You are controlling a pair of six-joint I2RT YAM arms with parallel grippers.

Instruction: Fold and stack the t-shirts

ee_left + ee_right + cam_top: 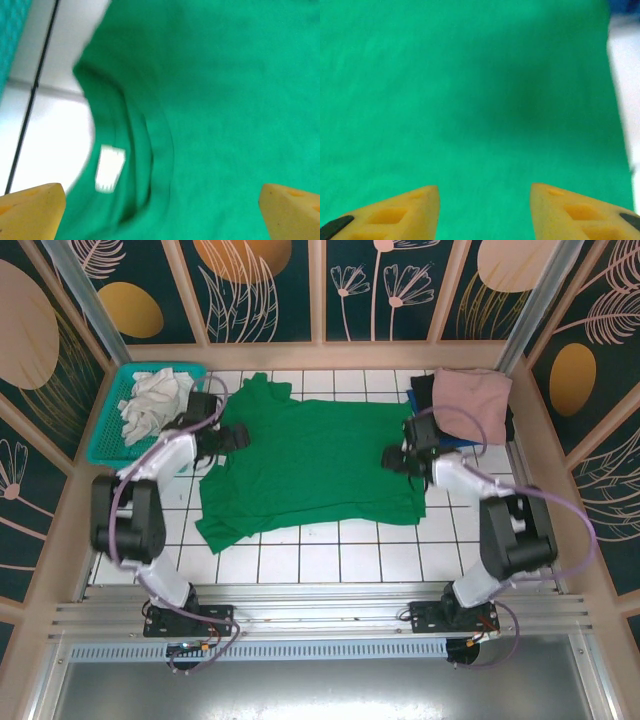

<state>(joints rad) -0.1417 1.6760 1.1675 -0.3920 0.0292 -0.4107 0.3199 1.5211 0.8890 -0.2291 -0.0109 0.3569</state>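
Yellow and wedge-shaped, the two halves of my left gripper (pixel 162 207) stand spread wide with nothing caught between them, hovering just above the neck of the green t-shirt (pixel 225 100). Its ribbed collar (pixel 145 145) curves below me in soft folds, and a small white label (pixel 110 169) sits inside it. My right gripper (pixel 484 192) is also parted, less widely, its blunt yellow tips over smooth, flat green cloth and pinching none of it. From above, the green t-shirt lies spread across the middle of the white tiled table (pixel 330 560), wrinkled along its near hem, one short sleeve pointing to the far side, with my left gripper at its left edge and my right gripper at its right edge. At the far right corner a dusty pink shirt (pixel 470 395), folded into a soft rectangle, lies on top of black cloth (pixel 423 390) and blue cloth (pixel 460 443). At the far left, a teal mesh basket (pixel 105 435) holds crumpled pale fabric (pixel 150 405).
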